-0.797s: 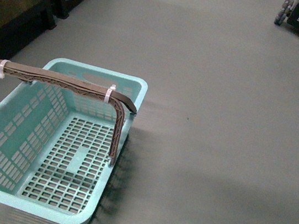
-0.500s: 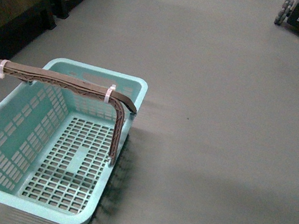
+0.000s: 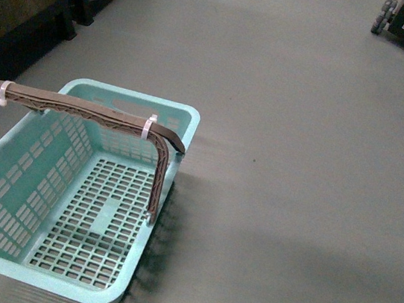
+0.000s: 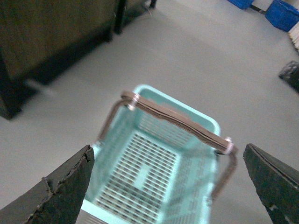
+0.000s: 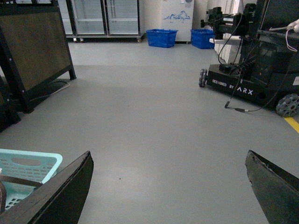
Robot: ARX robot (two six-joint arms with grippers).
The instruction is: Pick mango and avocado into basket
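Teal lattice plastic basket point(image 3: 134, 97) empty; left pincer point(image 4: 167, 151), right pincer point(image 5: 168, 156) both apart, holding nothing; mango, avocado unseen: locate first.

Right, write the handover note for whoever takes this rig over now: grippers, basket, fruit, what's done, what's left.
Left gripper: open, holding nothing, looking down on the basket.
Right gripper: open, holding nothing, facing open floor, with only a corner of the basket in its view.
Basket: on the grey floor, handle swung upright, nothing inside.
Mango and avocado: not in any view.
Done: nothing is in the basket yet.
Left: find both fruits, pick each one and put it in the basket.
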